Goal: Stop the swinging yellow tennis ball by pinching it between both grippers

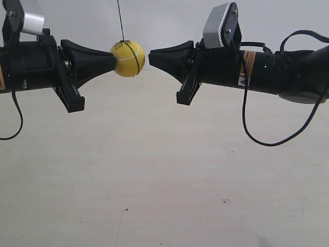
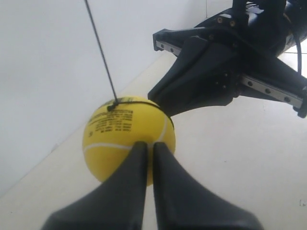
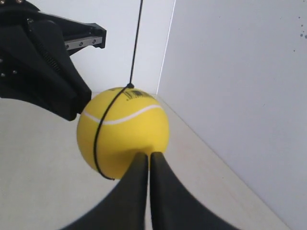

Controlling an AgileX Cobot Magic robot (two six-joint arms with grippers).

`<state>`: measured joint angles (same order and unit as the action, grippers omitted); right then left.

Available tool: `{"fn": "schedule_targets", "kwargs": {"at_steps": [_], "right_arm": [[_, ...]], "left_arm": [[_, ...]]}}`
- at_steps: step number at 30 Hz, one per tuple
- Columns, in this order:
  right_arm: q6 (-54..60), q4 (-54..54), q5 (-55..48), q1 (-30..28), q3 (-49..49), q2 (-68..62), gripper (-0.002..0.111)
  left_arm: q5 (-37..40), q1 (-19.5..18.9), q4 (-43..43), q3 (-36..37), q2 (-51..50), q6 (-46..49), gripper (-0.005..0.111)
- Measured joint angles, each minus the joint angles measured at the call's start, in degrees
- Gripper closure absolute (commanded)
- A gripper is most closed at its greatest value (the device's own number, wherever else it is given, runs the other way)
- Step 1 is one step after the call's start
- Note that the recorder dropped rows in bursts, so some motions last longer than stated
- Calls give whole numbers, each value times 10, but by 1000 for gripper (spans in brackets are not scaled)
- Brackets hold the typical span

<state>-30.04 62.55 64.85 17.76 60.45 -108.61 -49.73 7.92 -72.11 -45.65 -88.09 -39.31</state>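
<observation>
The yellow tennis ball (image 1: 127, 58) hangs on a thin dark string (image 1: 120, 20) between two black wedge tips. My left gripper (image 1: 114, 57), on the arm at the exterior view's left, is shut and its tip touches the ball's side. My right gripper (image 1: 150, 53) is shut too, with a sliver of gap to the ball in the exterior view. In the left wrist view the ball (image 2: 127, 139) sits at my left gripper (image 2: 149, 143), with the right gripper (image 2: 160, 103) behind it. The right wrist view has the ball (image 3: 124, 134) at my right gripper (image 3: 147, 154).
A pale tabletop (image 1: 164, 170) lies well below the ball, and a white wall (image 1: 169, 20) stands behind. A black cable (image 1: 257, 135) loops down under the arm at the exterior view's right. Silver camera boxes (image 1: 218, 25) sit on both wrists.
</observation>
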Motion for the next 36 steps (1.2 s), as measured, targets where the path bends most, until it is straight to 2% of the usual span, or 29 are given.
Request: {"fn": "schedule_targets", "kwargs": {"at_steps": [16, 36], "right_arm": [[13, 0, -32, 32, 6, 0, 108], [15, 0, -41, 33, 6, 0, 108]], "left_arm": [[-1, 0, 0, 0, 0, 0, 102], [-1, 0, 0, 0, 0, 0, 102]]}}
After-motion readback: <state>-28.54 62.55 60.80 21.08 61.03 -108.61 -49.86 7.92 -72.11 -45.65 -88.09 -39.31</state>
